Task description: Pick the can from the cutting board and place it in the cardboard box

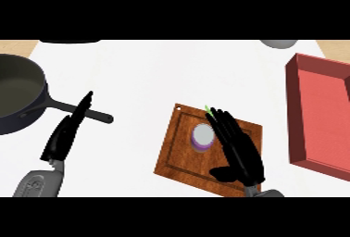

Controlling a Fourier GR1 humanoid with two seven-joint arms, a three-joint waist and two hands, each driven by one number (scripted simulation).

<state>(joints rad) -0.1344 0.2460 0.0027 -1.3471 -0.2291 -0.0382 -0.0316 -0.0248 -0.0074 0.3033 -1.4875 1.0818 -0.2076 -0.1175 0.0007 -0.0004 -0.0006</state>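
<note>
A small purple can (202, 137) with a silver top stands upright on the brown wooden cutting board (179, 162) in the middle of the counter. My right hand (240, 150) lies open just to the can's right, fingers straight and pointing away from me, thumb spread below the can. Whether the fingers touch the can is unclear. The red open box (321, 109) sits at the right edge. At the left, my left hand (65, 134) rests open with fingers up.
A dark pot (17, 95) with a long black handle (82, 110) stands at the far left, close to my left hand. A grey object (279, 44) shows at the top right edge and a dark one (68, 41) at the top left.
</note>
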